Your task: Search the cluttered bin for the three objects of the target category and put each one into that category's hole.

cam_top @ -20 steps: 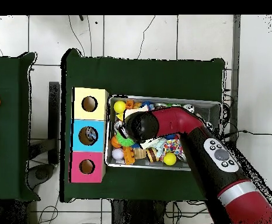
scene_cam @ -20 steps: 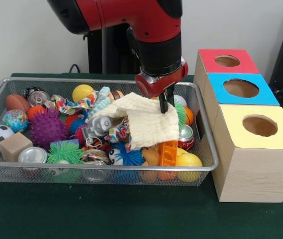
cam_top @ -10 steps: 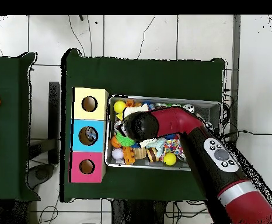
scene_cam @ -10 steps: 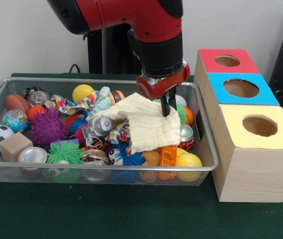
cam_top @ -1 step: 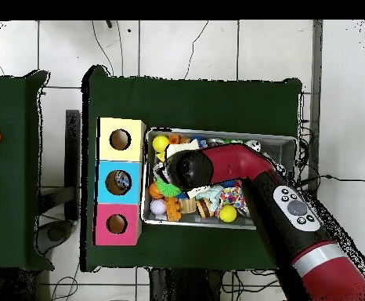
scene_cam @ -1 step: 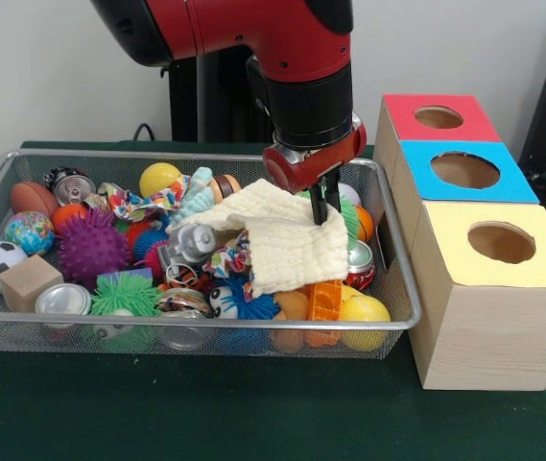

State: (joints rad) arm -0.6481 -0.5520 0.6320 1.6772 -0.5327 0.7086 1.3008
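Gripping cream cloth (scene_cam @ -1 step: 287, 245), pincer (scene_cam @ -1 step: 323, 206) nr bin (scene_cam @ -1 step: 392, 317) rim.

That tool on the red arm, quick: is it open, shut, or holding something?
Tool: shut on the cream cloth, pinching its upper edge over the wire bin.

A crumpled cream cloth (scene_cam @ -1 step: 287, 240) drapes over toys in the wire bin (scene_cam @ -1 step: 196, 331).

A table (scene_cam @ -1 step: 205, 413) draped in dark green cloth carries a wire mesh bin (scene_cam @ -1 step: 23, 331) and, just beside it, a wooden box (scene_cam @ -1 step: 488, 336) with red, blue and yellow holed tops.
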